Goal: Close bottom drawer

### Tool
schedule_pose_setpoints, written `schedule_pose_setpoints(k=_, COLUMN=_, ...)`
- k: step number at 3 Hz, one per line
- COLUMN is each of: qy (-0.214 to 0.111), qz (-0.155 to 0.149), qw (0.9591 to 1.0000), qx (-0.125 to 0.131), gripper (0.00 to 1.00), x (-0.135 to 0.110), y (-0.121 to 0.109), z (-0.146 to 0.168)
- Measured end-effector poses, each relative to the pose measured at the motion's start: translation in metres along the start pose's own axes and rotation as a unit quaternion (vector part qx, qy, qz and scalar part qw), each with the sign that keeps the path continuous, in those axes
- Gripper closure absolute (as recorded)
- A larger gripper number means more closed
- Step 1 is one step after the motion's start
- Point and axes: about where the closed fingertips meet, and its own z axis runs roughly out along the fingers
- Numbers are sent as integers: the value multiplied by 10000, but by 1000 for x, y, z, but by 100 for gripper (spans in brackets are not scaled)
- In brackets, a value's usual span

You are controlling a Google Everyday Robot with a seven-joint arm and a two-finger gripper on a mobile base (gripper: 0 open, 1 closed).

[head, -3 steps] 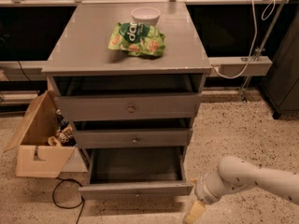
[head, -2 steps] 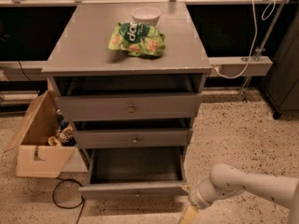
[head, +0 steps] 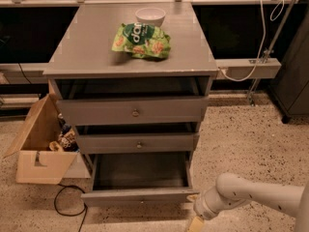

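Observation:
The bottom drawer (head: 140, 196) of the grey cabinet (head: 130, 57) is pulled far out, its inside bare, its low front near the bottom of the camera view. My gripper (head: 195, 222) is at the end of the white arm (head: 251, 199), low at the bottom edge, just right of and in front of the drawer's front right corner. Its yellowish fingers point down and are partly cut off by the frame. The middle drawer (head: 137, 143) and top drawer (head: 133, 111) are each pulled out a little.
A green snack bag (head: 141, 40) and a white bowl (head: 150, 16) sit on the cabinet top. An open cardboard box (head: 38, 149) with items stands left of the cabinet. A black cable (head: 65, 209) lies on the speckled floor. A dark cabinet (head: 294, 71) stands at far right.
My arm and gripper have moved down, near the front right corner of the bottom drawer. The drawers have not moved.

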Motion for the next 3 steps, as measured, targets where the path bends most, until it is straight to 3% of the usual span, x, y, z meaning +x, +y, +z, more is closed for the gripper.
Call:
schedule_pose_setpoints(k=1, qy=39, qz=-149, qw=9998, qx=-116, gripper=0, x=20, y=-13, z=29)
schedule_pose_setpoints(k=2, qy=137, qz=-680, qw=9966, qx=-438, gripper=1, x=58, y=-50, z=103)
schedule_pose_setpoints(k=3, qy=173, qz=-977, qw=9937, qx=-512, gripper=23, x=71, y=-71, z=139)
